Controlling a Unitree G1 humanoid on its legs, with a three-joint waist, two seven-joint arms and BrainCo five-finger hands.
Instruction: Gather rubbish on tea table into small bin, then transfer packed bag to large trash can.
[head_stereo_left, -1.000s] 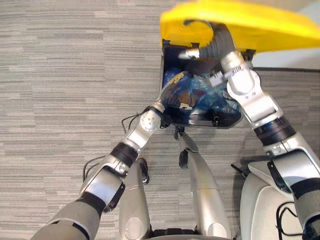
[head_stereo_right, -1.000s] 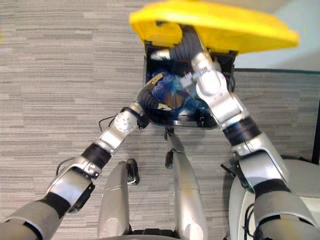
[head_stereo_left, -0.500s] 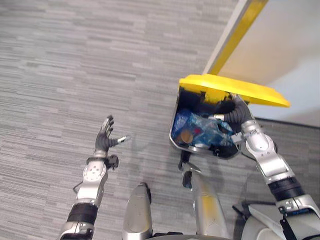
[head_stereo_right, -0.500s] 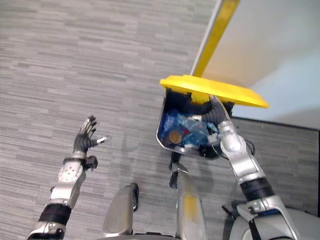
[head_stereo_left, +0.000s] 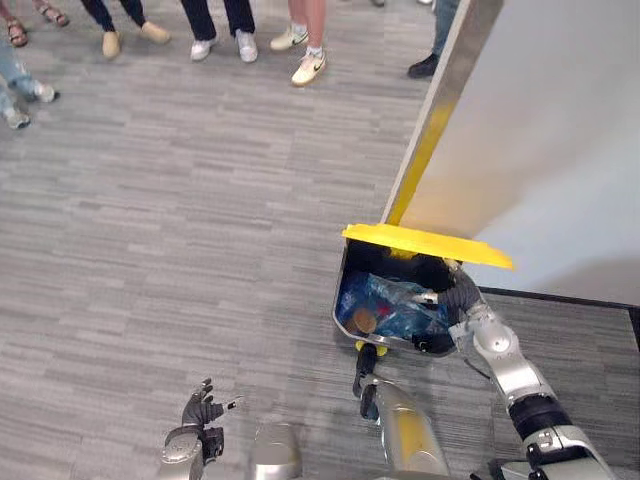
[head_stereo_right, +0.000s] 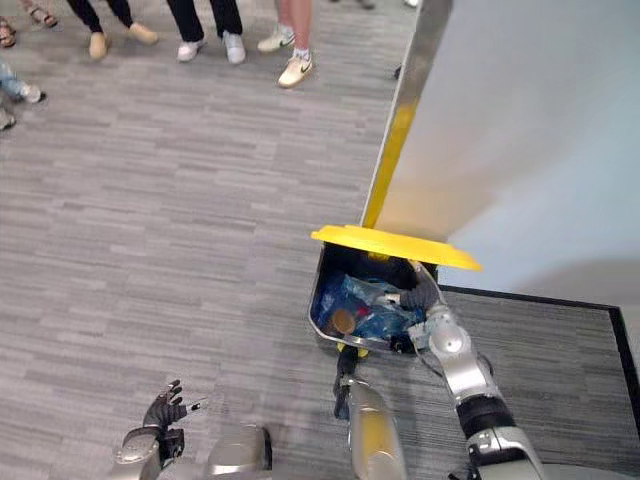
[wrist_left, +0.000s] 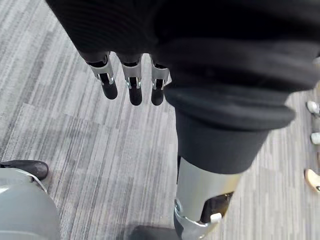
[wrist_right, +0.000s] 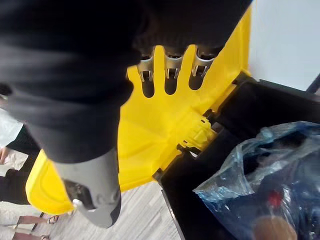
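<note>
Bag (head_stereo_left: 388, 306) lies in can (head_stereo_left: 343, 296). Right hand (head_stereo_left: 458, 293), fingers straight, props lid (head_stereo_left: 425, 243); pull it out clear of bag, let lid down softly. Left hand (head_stereo_left: 200, 412) relaxed, empty.

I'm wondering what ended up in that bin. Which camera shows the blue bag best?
The right wrist view: the blue bag sits close up, its crinkled plastic plain to see inside the black trash can. Both eye views show it small, under the yellow lid beside the right hand. The left wrist view faces carpet.
</note>
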